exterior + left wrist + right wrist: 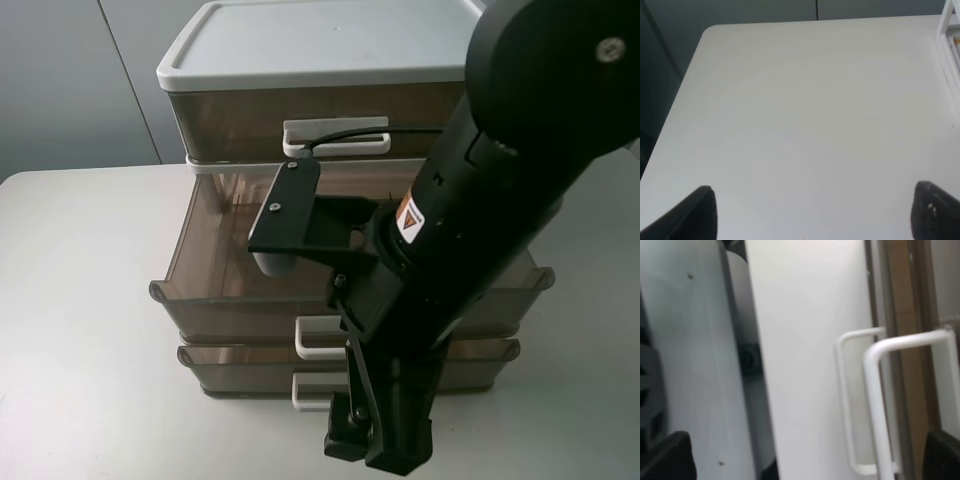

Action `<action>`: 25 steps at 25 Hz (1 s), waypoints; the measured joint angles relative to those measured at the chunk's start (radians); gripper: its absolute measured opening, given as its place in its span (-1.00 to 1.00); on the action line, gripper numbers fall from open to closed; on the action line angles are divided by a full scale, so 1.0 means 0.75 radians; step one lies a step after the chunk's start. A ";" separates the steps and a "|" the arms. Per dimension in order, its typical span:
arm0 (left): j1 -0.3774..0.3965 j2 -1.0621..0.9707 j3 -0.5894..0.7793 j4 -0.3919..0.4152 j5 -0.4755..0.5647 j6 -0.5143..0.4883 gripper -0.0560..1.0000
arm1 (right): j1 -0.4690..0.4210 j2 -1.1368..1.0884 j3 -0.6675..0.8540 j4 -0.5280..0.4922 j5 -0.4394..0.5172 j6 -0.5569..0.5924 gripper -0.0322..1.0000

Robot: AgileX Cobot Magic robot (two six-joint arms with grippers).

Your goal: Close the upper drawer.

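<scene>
A stacked drawer unit (300, 50) with smoky brown drawers stands at the back of the table. Its top drawer (240, 120) is shut. The drawer below it (230, 310) is pulled far out, with a white handle (318, 338). The lowest drawer (240, 375) is also pulled far out. My right arm reaches across the open drawers, and my right gripper (380, 440) hangs open in front of the drawer fronts. The right wrist view shows the gripper (805, 460) open beside two white handles (880, 400). My left gripper (815, 215) is open over bare table.
The white table (805, 125) has a rounded corner and edges toward a dark wall. A white edge (947, 30) shows at the side of the left wrist view. The right arm's black body (480, 200) hides much of the drawers' right half.
</scene>
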 joint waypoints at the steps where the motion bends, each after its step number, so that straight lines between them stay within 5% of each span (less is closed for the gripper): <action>1: 0.000 0.000 0.000 0.000 0.000 0.000 0.51 | 0.003 0.016 0.000 -0.026 -0.011 0.025 0.40; 10: 0.000 0.000 0.000 -0.002 0.000 0.000 0.51 | 0.008 0.038 -0.002 -0.428 -0.195 0.321 0.40; 25: 0.000 0.000 0.000 -0.002 0.000 0.000 0.51 | -0.084 0.062 -0.002 -0.510 -0.333 0.353 0.40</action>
